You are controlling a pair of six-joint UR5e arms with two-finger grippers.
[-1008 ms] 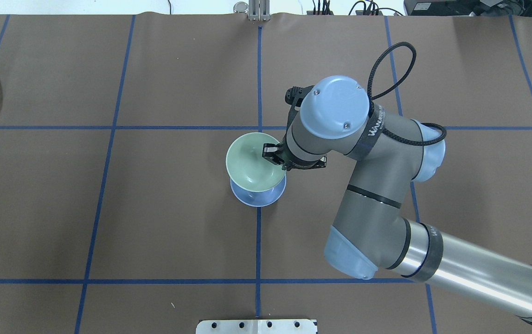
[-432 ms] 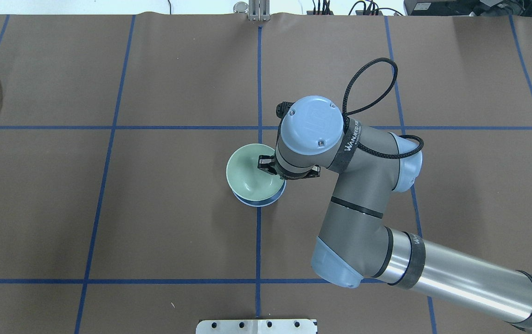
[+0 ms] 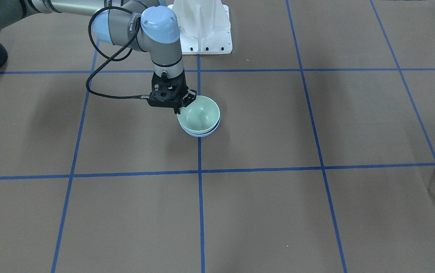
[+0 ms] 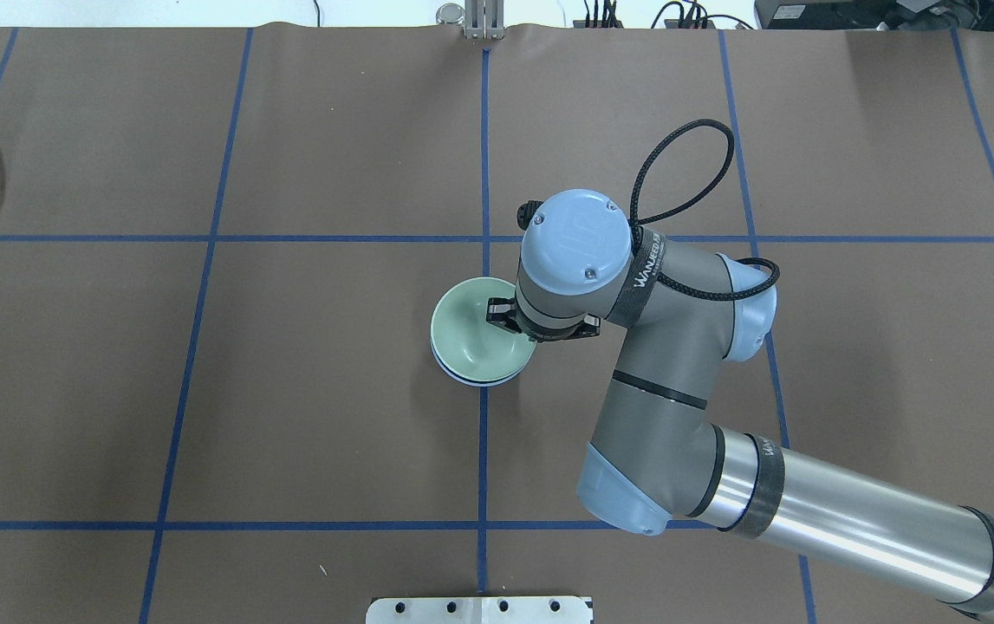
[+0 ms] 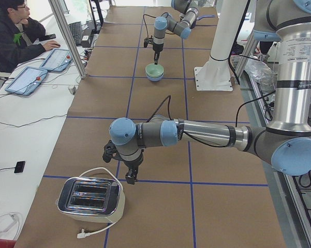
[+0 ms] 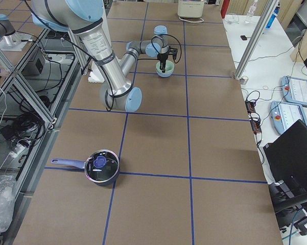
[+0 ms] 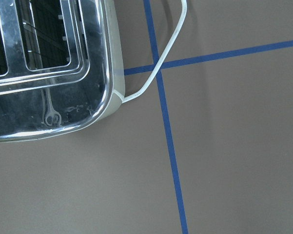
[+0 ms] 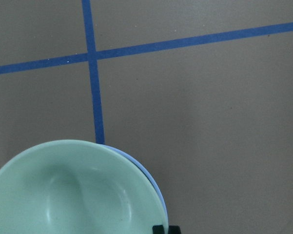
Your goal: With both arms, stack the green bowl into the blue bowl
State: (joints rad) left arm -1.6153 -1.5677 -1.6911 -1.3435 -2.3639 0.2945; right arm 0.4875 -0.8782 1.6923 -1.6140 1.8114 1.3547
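My right claw point(image 4: 503, 314) pinches the rim of the green bowl point(image 4: 472, 334), which sits inside the blue bowl point(image 3: 201, 133) on the counter point(image 4: 315, 407). I should let go softly, then lift straight up. Both are round, smooth, shiny plastic. My left claw point(image 5: 129, 179) is far from the blue bowl; I can't tell if it's open.

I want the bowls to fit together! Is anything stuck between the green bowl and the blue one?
Nothing visible. The pale green round plastic bowl sits nested in the periwinkle-blue round plastic bowl, whose rim peeks out beneath. The right gripper clamps the green rim.
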